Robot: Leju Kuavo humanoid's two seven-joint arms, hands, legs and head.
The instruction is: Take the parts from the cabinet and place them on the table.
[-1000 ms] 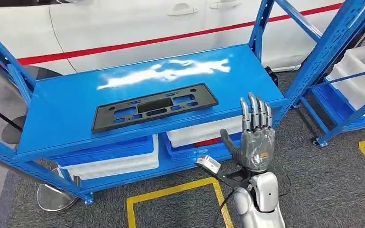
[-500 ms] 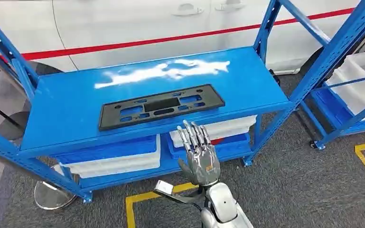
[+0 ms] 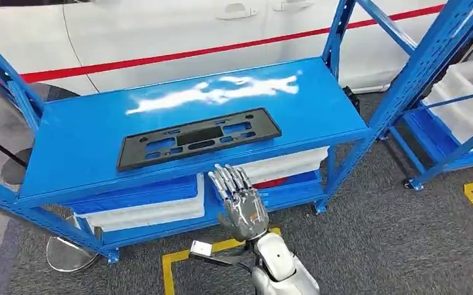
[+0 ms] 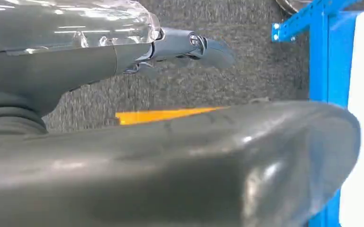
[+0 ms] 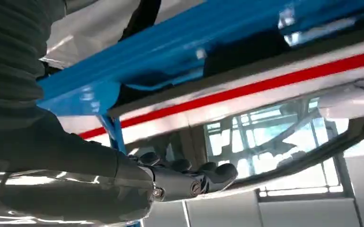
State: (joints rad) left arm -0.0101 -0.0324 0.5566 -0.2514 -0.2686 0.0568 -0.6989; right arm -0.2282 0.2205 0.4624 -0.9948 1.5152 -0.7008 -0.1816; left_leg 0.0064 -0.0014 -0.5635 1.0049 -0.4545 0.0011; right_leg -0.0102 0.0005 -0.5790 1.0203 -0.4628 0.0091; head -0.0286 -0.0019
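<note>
Right hand (image 3: 241, 204) shifted left, now just below black plate (image 3: 198, 137) on blue shelf (image 3: 86, 147), fingers apart, empty; rising could clip shelf edge.

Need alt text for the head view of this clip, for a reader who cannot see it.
A flat black plastic part lies on the top shelf of a blue metal rack, with the robot's right hand raised just below the shelf's front edge, fingers extended and holding nothing. White bins sit on the lower shelf; a white car stands behind.

Blue shelf (image 3: 86, 153) top: black plastic part (image 3: 199, 138) lying flat, centre-front.
</note>
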